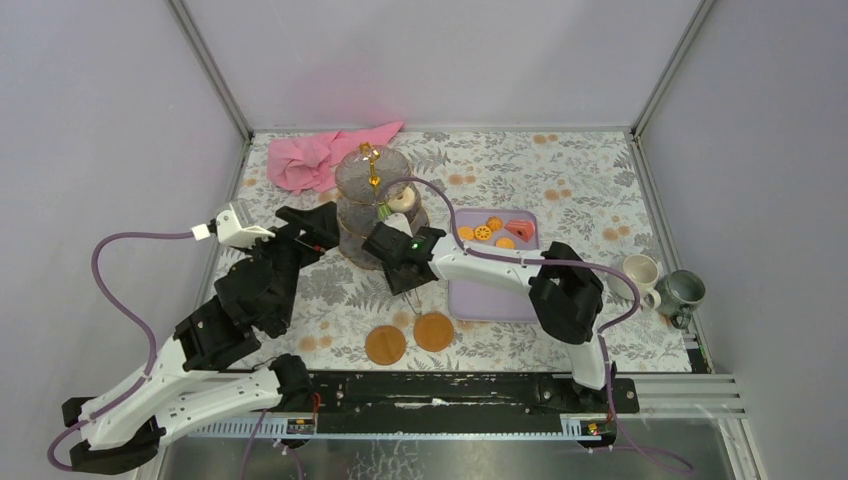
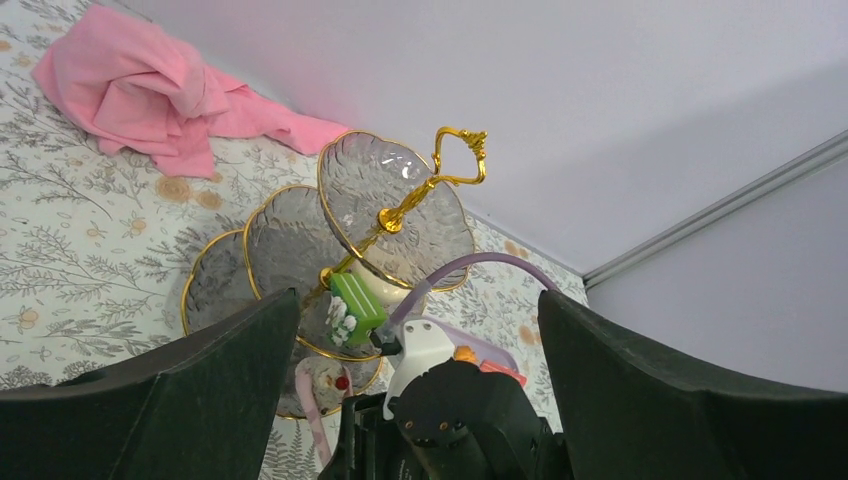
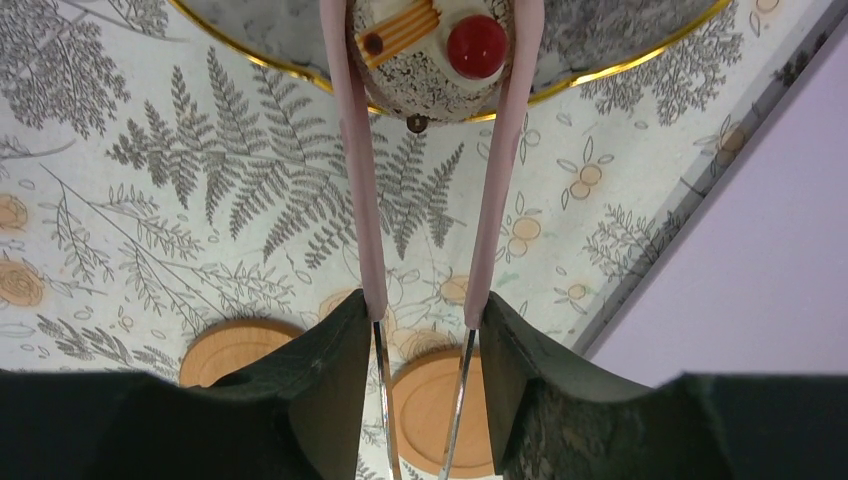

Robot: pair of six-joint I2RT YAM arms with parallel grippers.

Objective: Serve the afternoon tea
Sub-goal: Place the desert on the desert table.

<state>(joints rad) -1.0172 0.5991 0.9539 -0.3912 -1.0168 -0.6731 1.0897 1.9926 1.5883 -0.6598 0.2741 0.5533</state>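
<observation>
Right claw: the right gripper [image 3: 425, 310] is clenching the pink tongs [image 3: 352, 180] partway along their arms, squeezing them inward.
Cupcake: the tong tips are pinching a cupcake [image 3: 430, 50] with a red cherry, over the lowest plate of the glass stand [image 2: 400, 185]. I cannot tell whether it is touching the glass.
Left claw: the left gripper [image 2: 418, 300] is hovering just beside the stand, jaws spread wide, grasping nothing.
Stand: it is standing upright towards the back, near the pink cloth [image 1: 320, 158], with a green cake [image 2: 355, 305] sitting on a tier below the top plate.
Waiting: orange biscuits [image 1: 485, 230] are lying on the lilac tray [image 1: 490, 295]. The cream mug [image 1: 640, 272] and grey-green mug [image 1: 683, 290] are sitting together at the right edge. Two wooden coasters [image 1: 385, 345] are lying near the arm bases.
Cupcake handling: I am guessing it is light, hard and rounded, so likely to slip from smooth tongs. Pinching across its widest part looks best.
Stand handling: the glass is looking fragile and tippy. The gold loop [image 2: 460, 150] or stem seems the safest hold, not the rims.
Mug handling: they are probably heavier and stiff. The handle or wall seems the place to grip.
</observation>
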